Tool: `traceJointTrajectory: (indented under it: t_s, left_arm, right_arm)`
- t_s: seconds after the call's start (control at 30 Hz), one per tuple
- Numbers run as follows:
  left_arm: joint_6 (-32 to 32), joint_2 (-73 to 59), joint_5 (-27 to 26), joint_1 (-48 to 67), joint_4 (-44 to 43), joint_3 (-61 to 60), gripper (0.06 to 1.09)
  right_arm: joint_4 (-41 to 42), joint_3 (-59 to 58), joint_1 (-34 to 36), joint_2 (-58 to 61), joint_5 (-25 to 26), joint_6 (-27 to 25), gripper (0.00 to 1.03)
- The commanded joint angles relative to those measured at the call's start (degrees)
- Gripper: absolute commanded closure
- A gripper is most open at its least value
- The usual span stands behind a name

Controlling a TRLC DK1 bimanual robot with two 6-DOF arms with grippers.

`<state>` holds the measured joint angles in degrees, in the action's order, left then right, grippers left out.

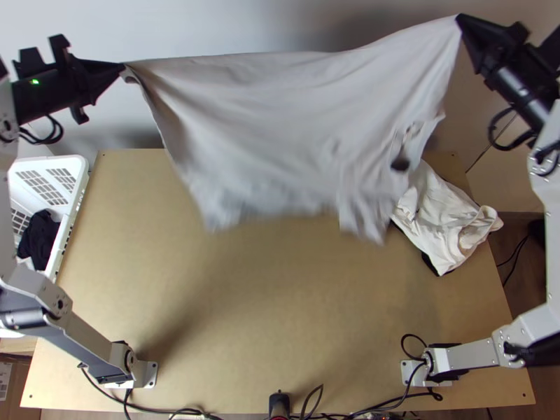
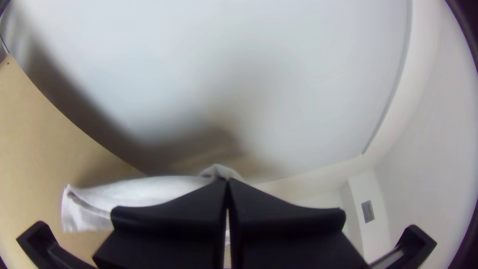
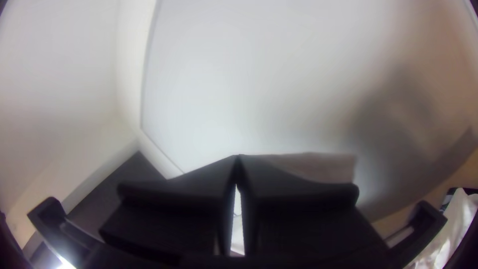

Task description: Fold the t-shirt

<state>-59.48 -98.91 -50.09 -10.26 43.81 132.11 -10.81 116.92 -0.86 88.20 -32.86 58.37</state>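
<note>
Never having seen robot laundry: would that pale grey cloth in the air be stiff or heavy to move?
Very floppy, I'd guess: the pale grey cloth sags between the left gripper and right gripper. Probably light too, as each pinches only a corner.

No lettering, label, brand, number or sign can be read from where I stand in the room.
</note>
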Motion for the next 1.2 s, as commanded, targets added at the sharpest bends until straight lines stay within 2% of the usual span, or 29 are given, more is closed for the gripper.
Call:
traceJointTrajectory:
  t_s: [0.0, 0.17, 0.37, 0.5, 0.67, 0.77, 0.9, 1.03, 1.1, 1.17]
  left_arm:
    - [-4.0, 10.8, -4.1, -0.1, 0.0, 0.7, 1.05]
    - [-4.9, 21.0, -6.7, -0.7, 0.0, 0.6, 1.05]
    - [-5.6, 28.3, -9.1, -2.4, 3.3, -5.0, 1.05]
    - [-5.4, 30.0, -9.8, -2.6, 5.4, -5.8, 1.05]
    - [-5.4, 30.6, -9.9, -2.0, 5.3, -5.7, 1.05]
    - [-3.9, 29.9, -9.9, -2.0, 5.3, -11.3, 1.05]
    - [3.6, 27.8, -9.9, -3.1, 4.4, -28.2, 1.05]
    - [10.0, 20.1, -8.6, -3.9, -1.0, -44.8, 1.05]
    - [14.0, 13.6, -6.7, -3.2, -2.7, -49.1, 1.05]
    - [18.4, 6.1, -3.7, -2.4, -2.5, -50.4, 1.05]
  right_arm:
    - [-1.8, 3.9, -0.5, -9.4, -5.8, 4.7, 1.00]
    - [-3.4, 3.8, -2.7, -19.6, -11.7, 8.2, 1.00]
    - [-6.5, 3.6, -2.6, -25.4, -18.8, 9.0, 1.00]
    - [-6.7, 3.7, -2.7, -26.9, -21.5, 9.1, 1.00]
    - [-5.8, 2.4, -4.1, -27.4, -21.6, 8.8, 1.00]
    - [-5.8, -6.0, -4.1, -27.5, -21.8, 6.6, 1.00]
    - [-4.9, -24.4, 0.6, -28.7, -22.9, 1.1, 1.00]
    - [8.2, -48.2, 5.4, -27.6, -22.8, 0.0, 1.00]
    - [11.9, -55.3, 7.8, -23.8, -22.7, -1.3, 1.00]
    - [12.0, -57.9, 8.2, -18.5, -22.2, -4.1, 1.00]
